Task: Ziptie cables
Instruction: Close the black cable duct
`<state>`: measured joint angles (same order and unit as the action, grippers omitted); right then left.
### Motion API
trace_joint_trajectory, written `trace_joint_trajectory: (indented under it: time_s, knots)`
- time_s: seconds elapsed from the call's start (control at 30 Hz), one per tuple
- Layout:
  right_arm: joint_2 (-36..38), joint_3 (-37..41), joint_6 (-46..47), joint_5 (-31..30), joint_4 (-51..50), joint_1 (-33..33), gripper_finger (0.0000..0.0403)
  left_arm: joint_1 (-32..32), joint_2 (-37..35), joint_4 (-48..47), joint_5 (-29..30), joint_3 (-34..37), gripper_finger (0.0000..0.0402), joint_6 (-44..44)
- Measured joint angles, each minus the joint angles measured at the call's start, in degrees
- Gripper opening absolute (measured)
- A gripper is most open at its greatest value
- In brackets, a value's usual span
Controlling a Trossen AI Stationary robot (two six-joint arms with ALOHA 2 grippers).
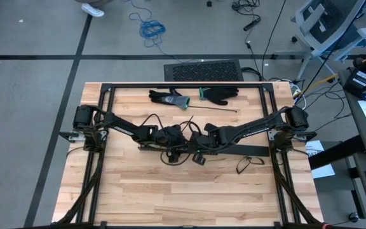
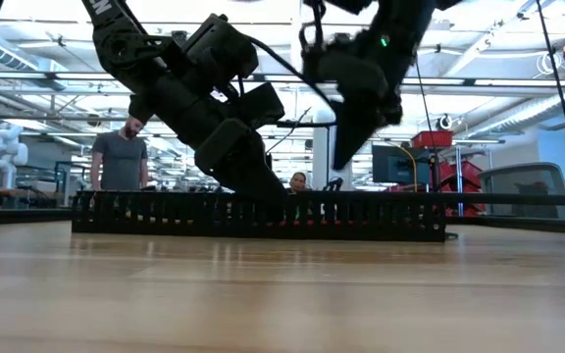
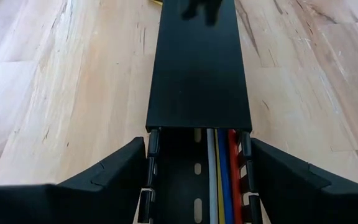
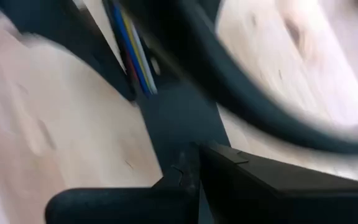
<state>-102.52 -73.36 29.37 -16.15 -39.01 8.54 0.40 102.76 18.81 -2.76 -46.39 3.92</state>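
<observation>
Slotted black plastic duct straddled by spread left gripper, thin coloured cables inside, right gripper pinched together.

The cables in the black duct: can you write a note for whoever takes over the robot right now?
Left gripper: fingers open, straddling the black slotted duct at mid-table, not gripping.
Right gripper: fingers shut, holding nothing visible, just above the duct's cover beside the left one.
The cables (white, blue, yellow, red) lie side by side inside the duct's open stretch; a cover hides the rest.
A loose ziptie lies on the table behind the arms, near two gloves.
Done: cables laid in the duct.
Left: no tie shows on the cables; fetch it and bind them.
</observation>
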Motion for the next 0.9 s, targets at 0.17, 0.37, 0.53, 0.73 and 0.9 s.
trace_joint_trajectory:
  time_s: [0.17,0.37,0.53,0.73,0.9]
  knots:
    - [-0.2,3.2,1.6,0.7,2.1,0.0,0.0000,0.0,0.0,0.1,0.0,0.0,0.0237,0.0]
    - [-0.2,3.4,0.7,1.3,9.0,0.0,0.0000,0.0,0.0,0.2,0.0,0.0,0.0229,0.0]
    - [-2.2,3.3,-0.3,-0.2,9.9,0.0,0.0000,0.0,0.0,0.2,0.0,0.0,0.0228,-0.1]
    - [-2.3,3.3,0.2,-4.1,9.6,-0.2,0.0000,0.0,0.0,0.2,0.0,0.0,0.0228,-0.1]
    - [-1.6,3.3,1.5,-4.6,6.4,-0.2,0.0000,0.0,0.0,0.1,0.0,0.0,0.0228,-0.1]
